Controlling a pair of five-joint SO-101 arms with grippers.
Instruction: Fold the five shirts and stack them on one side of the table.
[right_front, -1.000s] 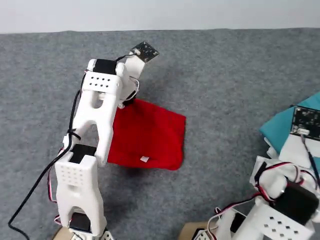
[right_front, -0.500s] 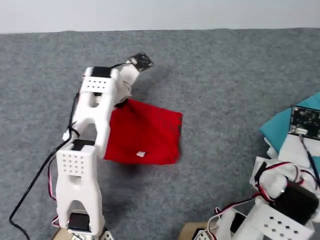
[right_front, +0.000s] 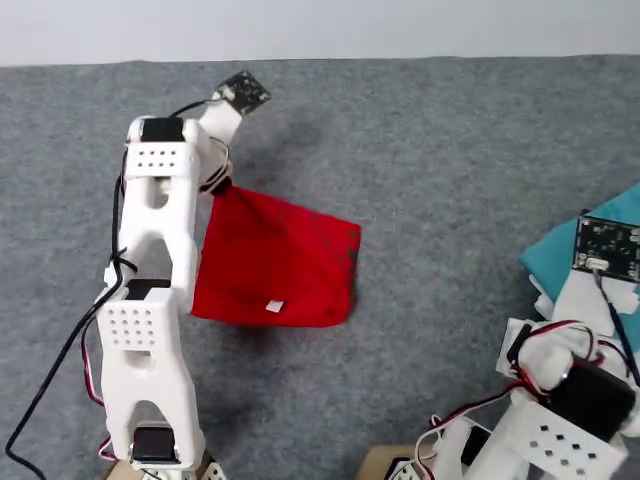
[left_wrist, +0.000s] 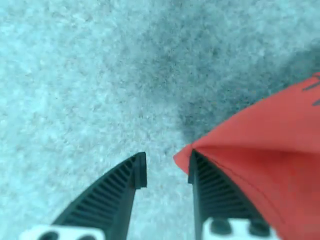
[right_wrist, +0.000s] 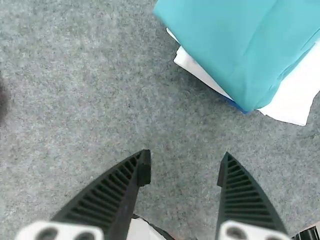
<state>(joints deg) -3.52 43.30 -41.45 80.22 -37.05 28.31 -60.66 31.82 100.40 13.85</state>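
Left gripper (left_wrist: 166, 162) touching red shirt (right_front: 275, 255) corner, jaws standing narrowly apart; right gripper (right_wrist: 186, 160), well apart from red shirt, gaping wide.

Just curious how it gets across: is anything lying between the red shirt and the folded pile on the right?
Nothing visible does. Bare grey table lies between the red shirt and the folded pile. The right gripper, open, hangs over the table beside the pile.
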